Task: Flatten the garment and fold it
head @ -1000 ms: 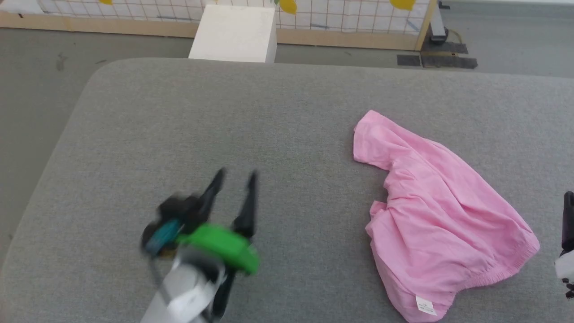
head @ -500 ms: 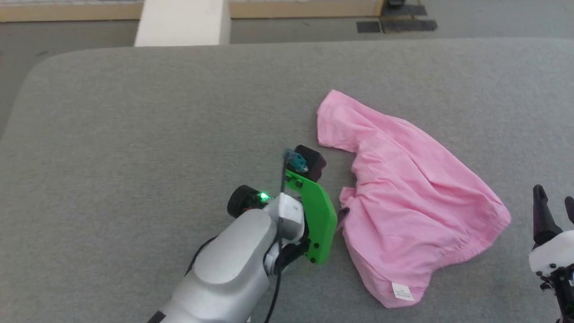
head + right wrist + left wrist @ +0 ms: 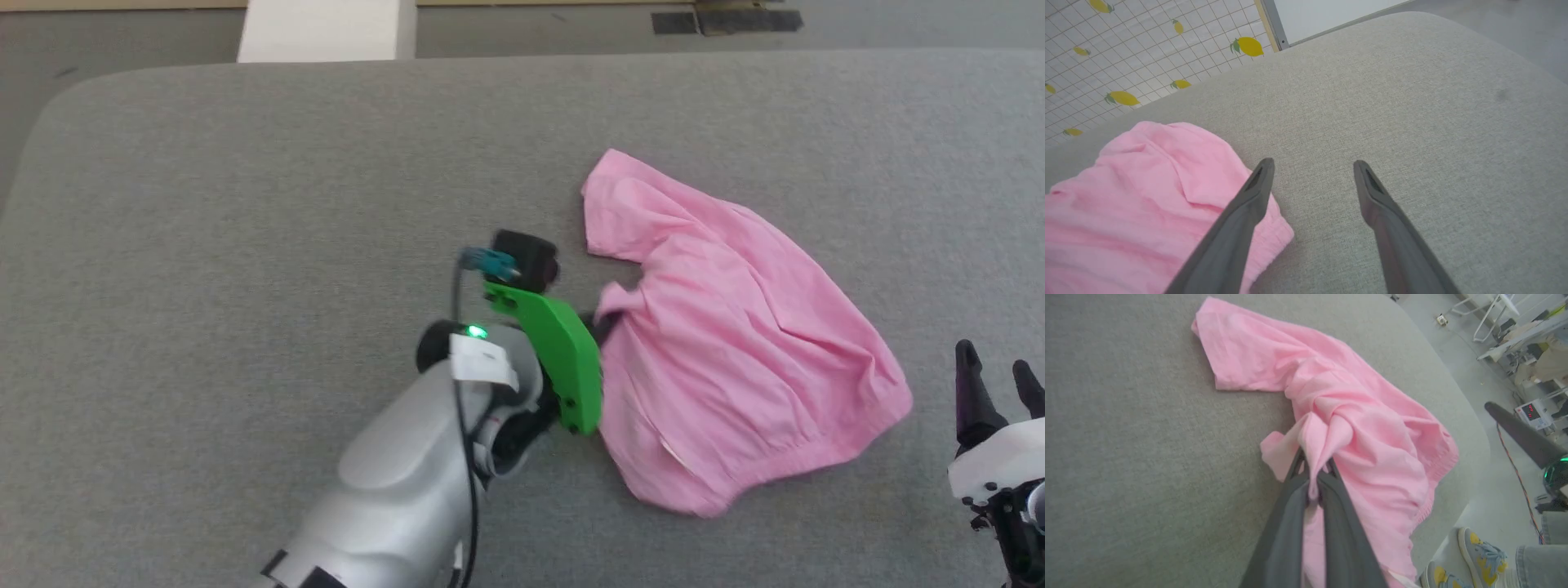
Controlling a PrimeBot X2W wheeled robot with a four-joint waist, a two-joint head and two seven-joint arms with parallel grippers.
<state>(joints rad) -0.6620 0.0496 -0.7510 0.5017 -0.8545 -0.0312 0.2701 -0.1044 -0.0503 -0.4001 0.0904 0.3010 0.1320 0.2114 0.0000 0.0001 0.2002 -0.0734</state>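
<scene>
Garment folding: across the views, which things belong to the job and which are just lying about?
Job: garment; left gripper, jaws shut on it; right gripper, jaws open; grey table.
Lying about: white box; black floor mats; lemon-print panel; a person's shoes.

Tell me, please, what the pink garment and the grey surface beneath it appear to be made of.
The garment: thin, soft matte cloth, possibly cotton; it bunches into limp folds and has a gathered elastic edge. The grey surface: matte woven upholstery fabric, probably over padding; a weave grain shows and its corners are rounded.
</scene>
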